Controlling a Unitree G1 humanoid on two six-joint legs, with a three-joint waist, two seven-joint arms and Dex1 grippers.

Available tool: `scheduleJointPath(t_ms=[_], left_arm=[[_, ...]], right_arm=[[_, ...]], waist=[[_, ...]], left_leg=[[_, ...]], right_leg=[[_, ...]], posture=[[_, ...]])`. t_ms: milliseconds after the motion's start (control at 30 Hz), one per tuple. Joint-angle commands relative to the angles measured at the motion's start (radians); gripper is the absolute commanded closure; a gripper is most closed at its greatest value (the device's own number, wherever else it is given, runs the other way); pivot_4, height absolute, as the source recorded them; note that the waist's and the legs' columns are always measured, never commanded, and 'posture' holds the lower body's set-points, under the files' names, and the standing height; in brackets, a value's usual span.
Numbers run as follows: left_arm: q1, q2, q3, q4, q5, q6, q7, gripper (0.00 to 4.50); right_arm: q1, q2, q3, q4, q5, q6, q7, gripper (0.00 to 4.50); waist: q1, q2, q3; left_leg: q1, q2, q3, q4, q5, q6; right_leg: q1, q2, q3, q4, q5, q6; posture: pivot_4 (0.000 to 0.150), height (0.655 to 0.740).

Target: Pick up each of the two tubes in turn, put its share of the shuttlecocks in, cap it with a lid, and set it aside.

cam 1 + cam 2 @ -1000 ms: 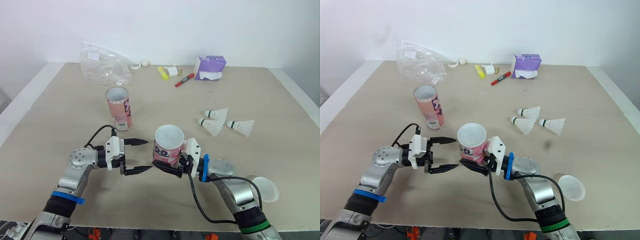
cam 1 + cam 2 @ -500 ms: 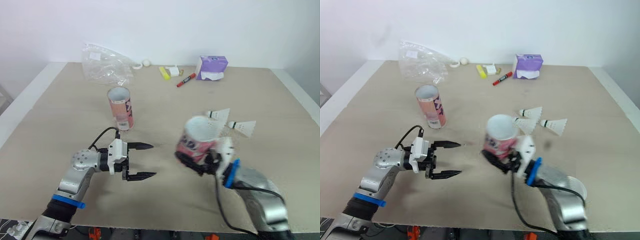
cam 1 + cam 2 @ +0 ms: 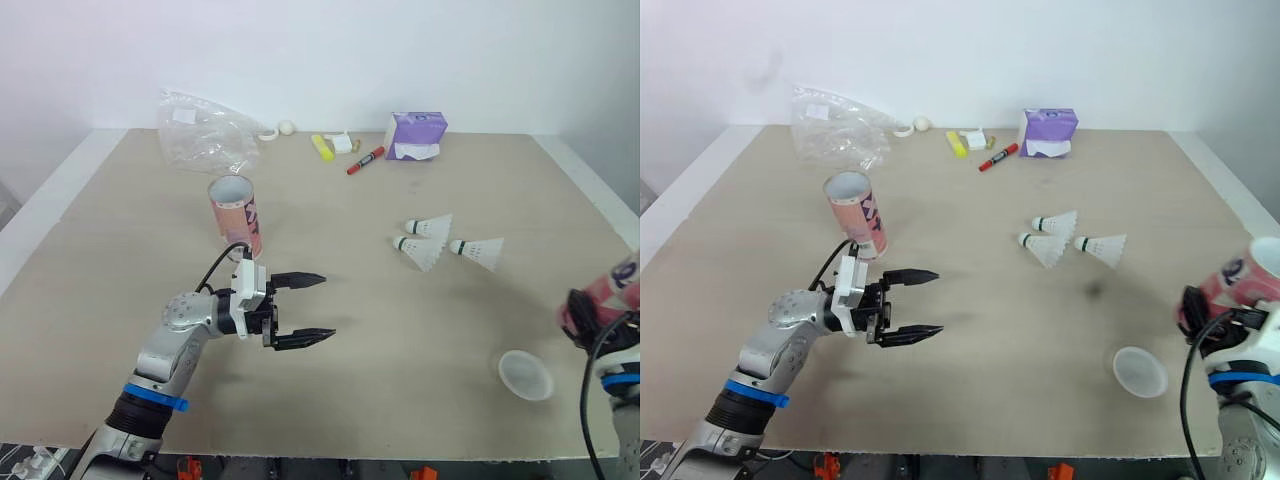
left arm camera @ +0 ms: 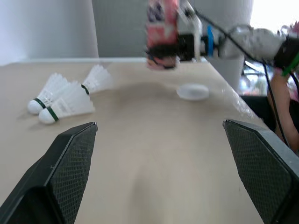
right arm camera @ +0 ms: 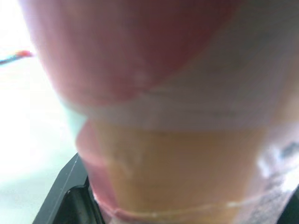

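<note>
Your left gripper [image 3: 326, 306] hangs spread wide and empty over the beige table [image 3: 420, 320]. Your right gripper [image 3: 1198, 308] clamps a pink cardboard tube [image 3: 1243, 283] at the table's right edge, near the translucent round lid [image 3: 526, 375]. The second pink tube [image 3: 236, 215] stands upright near the left gripper.

The standing tube [image 3: 236, 215] is left of the shuttlecocks [image 3: 430, 240], the lid [image 3: 526, 375] before them.

Silver arms [image 3: 180, 330], blue bands [image 3: 155, 398], white wrist blocks [image 3: 248, 290], looping black cables [image 3: 212, 268], black fingers [image 3: 300, 280] with cross-hatched pads [image 4: 74, 149]
</note>
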Motion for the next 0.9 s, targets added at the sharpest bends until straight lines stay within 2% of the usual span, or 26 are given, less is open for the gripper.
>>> scheduleJointPath(t_ms=[33, 533, 900], left_arm=[[-0.002, -0.013, 0.001, -0.035, -0.002, 0.002, 0.021, 0.00], [0.000, -0.031, -0.007, -0.039, 0.012, 0.007, 0.044, 0.00], [0.001, -0.030, -0.024, -0.033, 0.024, -0.004, 0.036, 0.00]], right_arm=[[-0.049, -0.042, -0.032, 0.062, -0.008, -0.047, -0.016, 1.36], [-0.204, -0.060, 0.006, 0.237, -0.029, -0.098, -0.042, 1.36], [-0.195, -0.072, 0.030, 0.290, -0.066, -0.113, -0.021, 1.36]], waist=[[-0.002, 0.000, 0.000], [-0.003, 0.001, 0.000], [-0.003, 0.001, 0.000]], left_leg=[[0.001, 0.000, 0.002, 0.000, 0.000, 0.000], [0.003, 0.000, 0.005, -0.001, 0.000, 0.002], [0.003, 0.000, 0.006, -0.005, 0.000, 0.002]], right_leg=[[0.000, 0.000, 0.002, 0.001, 0.000, 0.000], [0.000, 0.002, 0.008, 0.001, 0.001, 0.002], [0.000, 0.002, 0.009, -0.001, 0.001, 0.002]], posture=[[0.150, 0.7400], [0.150, 0.7400], [0.150, 0.7400]])
